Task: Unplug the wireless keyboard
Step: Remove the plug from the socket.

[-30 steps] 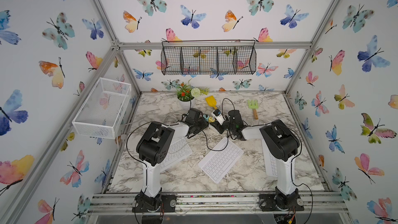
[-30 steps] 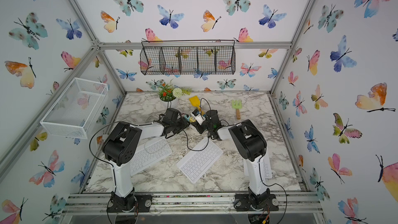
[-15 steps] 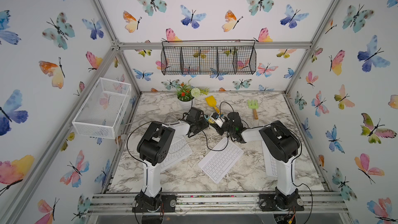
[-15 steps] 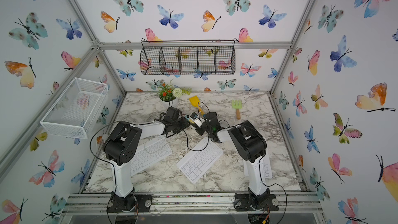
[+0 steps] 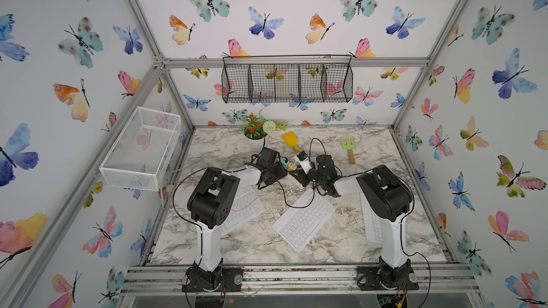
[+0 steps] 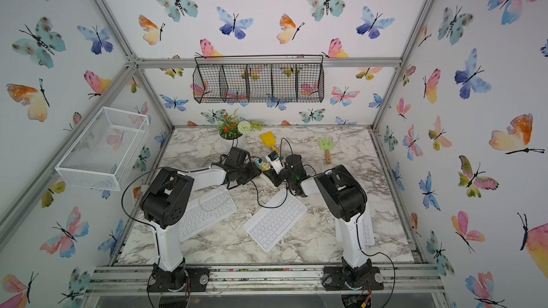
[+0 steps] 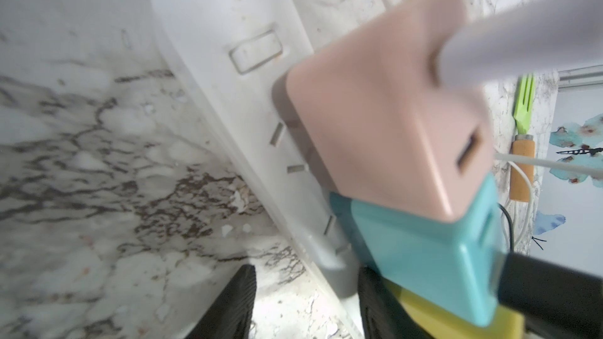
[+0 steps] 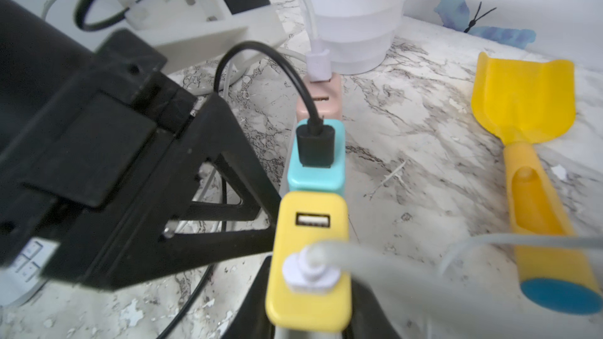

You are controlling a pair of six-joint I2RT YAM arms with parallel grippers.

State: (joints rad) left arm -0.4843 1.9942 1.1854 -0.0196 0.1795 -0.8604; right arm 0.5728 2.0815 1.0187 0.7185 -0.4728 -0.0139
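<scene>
Marble-veined table [image 5: 255,242] in both top views carries three flat white keyboards: the left white keyboard [image 5: 247,207] under the left arm, the middle white keyboard [image 5: 304,222] lying slantwise, and the right white keyboard [image 5: 372,228] half hidden behind the right arm. A thin black cable [image 5: 296,207] loops from the middle one up to the cluster between the arms. Behind stand a white flower pot [image 5: 256,140], a yellow toy shovel [image 5: 290,139] and a green toy rake [image 5: 347,143]. Butterfly paper covers the walls, which bear a black wire basket [image 5: 287,82] and a white mesh basket [image 5: 142,149].

The left wrist view shows a white power strip [image 7: 228,44] bearing a pink charger cube [image 7: 375,119], a teal charger cube [image 7: 424,249] and a yellow charger cube [image 7: 450,324] in a row. The left end effector [image 7: 305,288] has its fingers apart, straddling the strip's edge.

In the right wrist view the right end effector [image 8: 310,295] is clamped on the yellow cube, where a white plug [image 8: 310,275] sits. A black plug [image 8: 316,145] sits in the teal cube, and the left arm's black frame crowds the row.
</scene>
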